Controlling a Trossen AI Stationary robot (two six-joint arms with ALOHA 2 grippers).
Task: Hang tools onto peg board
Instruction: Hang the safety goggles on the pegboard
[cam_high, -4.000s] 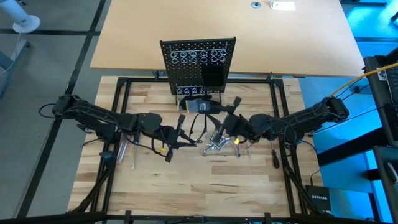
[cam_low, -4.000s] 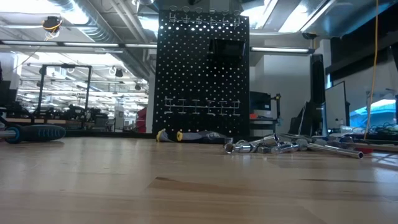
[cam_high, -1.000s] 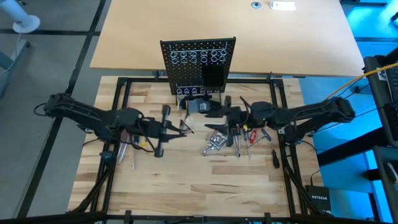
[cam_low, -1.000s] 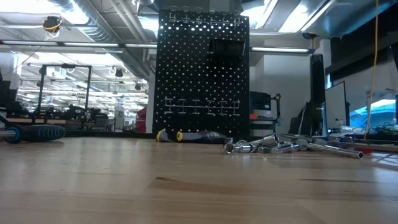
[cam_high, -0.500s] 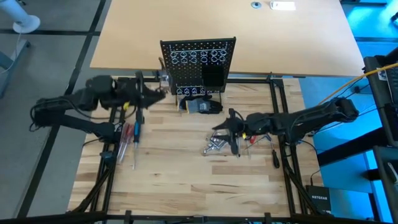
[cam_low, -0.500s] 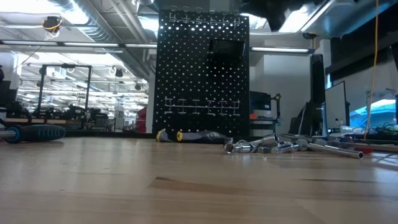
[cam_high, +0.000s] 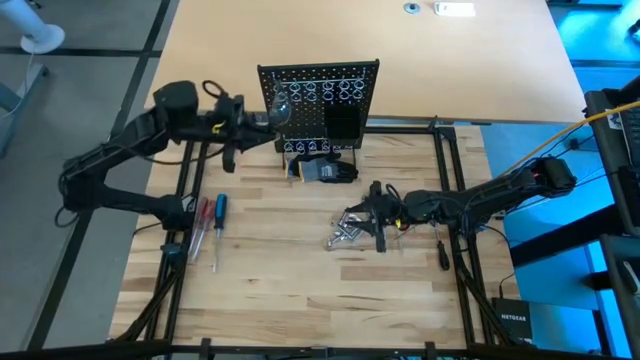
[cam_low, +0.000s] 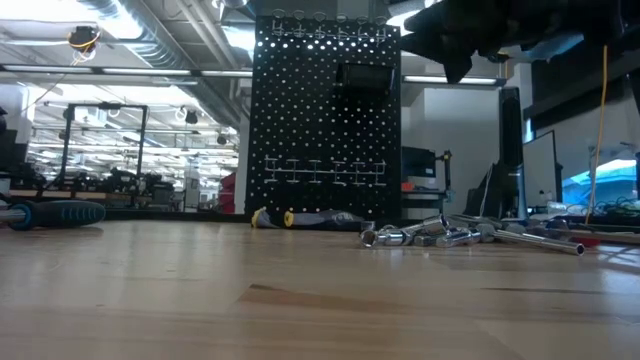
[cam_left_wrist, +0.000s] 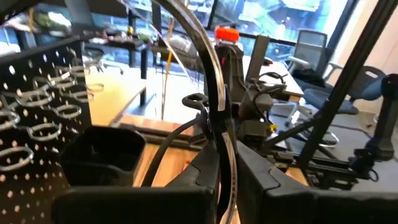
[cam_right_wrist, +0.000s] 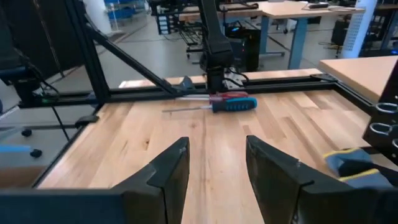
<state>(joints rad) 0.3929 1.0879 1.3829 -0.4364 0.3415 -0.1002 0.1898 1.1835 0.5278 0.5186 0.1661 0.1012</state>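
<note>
Screwdrivers (cam_high: 208, 222) lay flat on the wood table (cam_high: 300, 290), well behind and below the left claw (cam_high: 274, 117), which we saw raised at the upper left corner of the peg board (cam_high: 320, 100). We noted this claw clenched; in the left wrist view a thin bright rod (cam_left_wrist: 214, 93) ran up between its fingers (cam_left_wrist: 205, 168), and what that rod was we could not tell. The board's pale ring holders (cam_left_wrist: 31, 118) and black bin (cam_left_wrist: 102, 152) sat just beside that claw.

We recorded the right claw (cam_high: 371, 212) well above the table with its fingers (cam_right_wrist: 168, 168) spread apart and nothing between them. The pile of shiny silver pieces (cam_high: 343, 230) lay below its tip, on the side toward the table's near edge; it did not touch them. A red-handled tool (cam_high: 402, 219) lay close behind the tip, under the arm. A dark bundle (cam_high: 325, 170) rested at the board's foot, between the two claws. From the right wrist, the blue and red screwdrivers appeared straight ahead across the table.
</note>
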